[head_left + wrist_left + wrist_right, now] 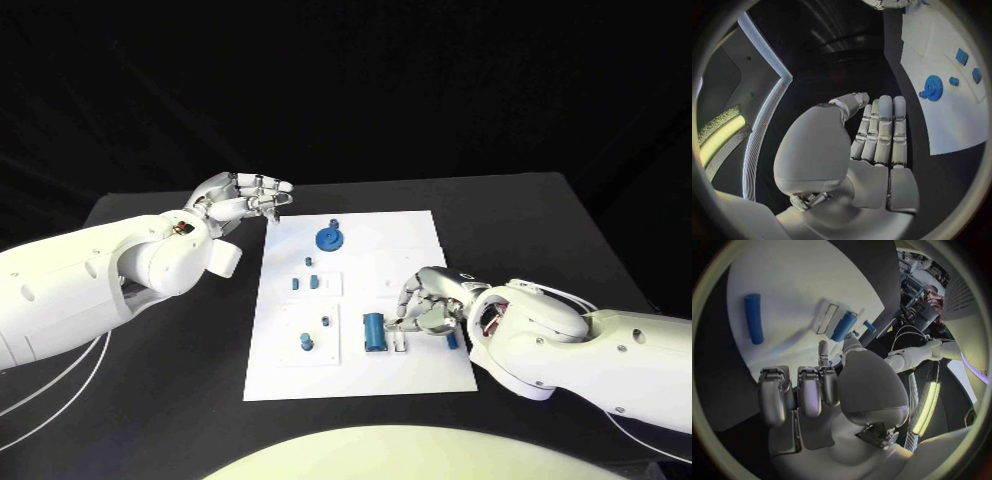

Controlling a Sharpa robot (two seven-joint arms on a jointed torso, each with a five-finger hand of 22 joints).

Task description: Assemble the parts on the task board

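From the head view, the white board [361, 300] lies mid-table [159, 380]. The right hand [433, 305] hovers over the board's near right part with fingers curled beside a blue cylinder [374, 331], probably poised to take it; whether it already grips anything I cannot tell. A blue gear [330, 238] sits at the far end, small blue pegs [307, 283] between. The left hand [245, 197] hovers off the far left corner, out of the way.

In the left wrist view, that hand [879, 135] has straight fingers and holds nothing.

In the right wrist view, a blue rod [753, 317] lies loose, apart from the fingers [807, 390].
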